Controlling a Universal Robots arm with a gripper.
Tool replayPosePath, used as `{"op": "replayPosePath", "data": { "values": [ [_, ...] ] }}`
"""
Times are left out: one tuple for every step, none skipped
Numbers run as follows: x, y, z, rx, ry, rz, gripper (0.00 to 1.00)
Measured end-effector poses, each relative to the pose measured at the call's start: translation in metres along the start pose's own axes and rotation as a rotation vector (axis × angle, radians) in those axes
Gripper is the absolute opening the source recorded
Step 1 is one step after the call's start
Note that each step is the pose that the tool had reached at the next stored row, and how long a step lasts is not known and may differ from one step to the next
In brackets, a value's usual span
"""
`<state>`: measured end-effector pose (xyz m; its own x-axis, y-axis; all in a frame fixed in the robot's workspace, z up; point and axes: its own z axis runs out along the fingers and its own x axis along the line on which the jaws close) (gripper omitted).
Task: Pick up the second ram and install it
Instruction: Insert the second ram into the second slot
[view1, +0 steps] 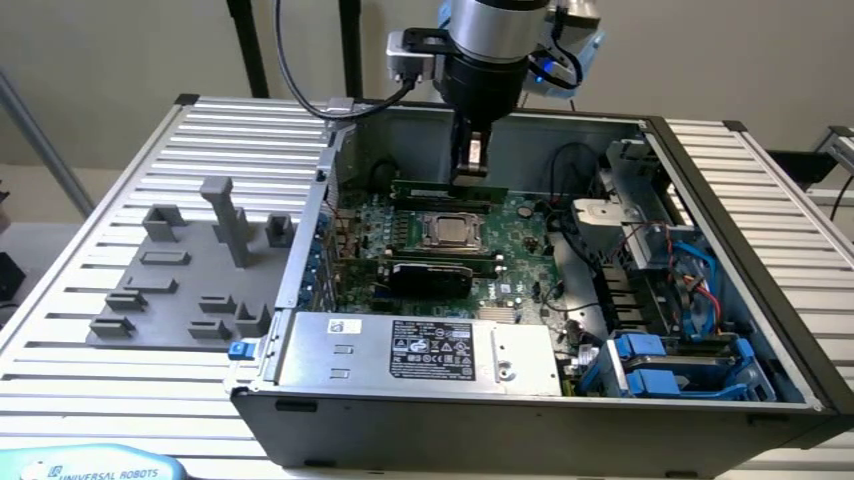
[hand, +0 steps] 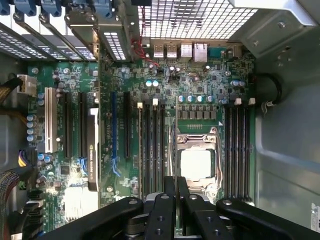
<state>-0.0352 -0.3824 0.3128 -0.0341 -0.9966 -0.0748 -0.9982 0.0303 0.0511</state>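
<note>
Grey fixture blocks (view1: 174, 270) well off to the exterior view's left of the fingers. Gripper (view1: 467, 176) inside the open case (view1: 534, 415), fingers narrow, pinching the second ram (view1: 420, 187) at their tips. Blue drive bays (view1: 654, 365) far to their right.

A plain, pale beige wall (view1: 120, 50) closes off the back of the scene, lit by soft, even light, and two black upright poles (view1: 246, 40) stand in front of it. The work surface is a table (view1: 787, 230) of ribbed, silvery aluminium slats that catch the light in bright stripes and reach out to both sides. A slanting grey metal bar (view1: 40, 140) stands beyond its corner on the exterior view's left.
</note>
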Motion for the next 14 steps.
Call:
{"op": "replayPosePath", "data": {
  "values": [
    [0.002,-0.0005,0.0015,0.0001,0.0,0.0,0.13],
    [0.003,-0.001,0.003,0.0,0.0001,-0.001,0.13],
    [0.005,-0.0014,0.0044,0.0,0.0003,-0.001,0.13],
    [0.006,-0.0018,0.0059,0.0001,0.0003,-0.001,0.13],
    [0.006,-0.002,0.0073,0.0002,0.0007,-0.002,0.13],
    [0.007,-0.0022,0.0089,0.0001,0.0009,-0.002,0.13],
    [0.007,-0.0024,0.0106,0.0003,0.0011,-0.003,0.13],
    [0.007,-0.0025,0.0123,0.0004,0.0015,-0.004,0.13],
    [0.008,-0.0026,0.0138,0.0006,0.0019,-0.005,0.13],
    [0.008,-0.0028,0.0153,0.0009,0.0025,-0.006,0.13],
    [0.008,-0.0029,0.0167,0.0011,0.0033,-0.007,0.13],
    [0.008,-0.003,0.0183,0.0014,0.0044,-0.007,0.13],
    [0.008,-0.0031,0.0197,0.0016,0.0052,-0.008,0.13],
    [0.008,-0.0031,0.0212,0.002,0.006,-0.008,0.13]
  ]
}}
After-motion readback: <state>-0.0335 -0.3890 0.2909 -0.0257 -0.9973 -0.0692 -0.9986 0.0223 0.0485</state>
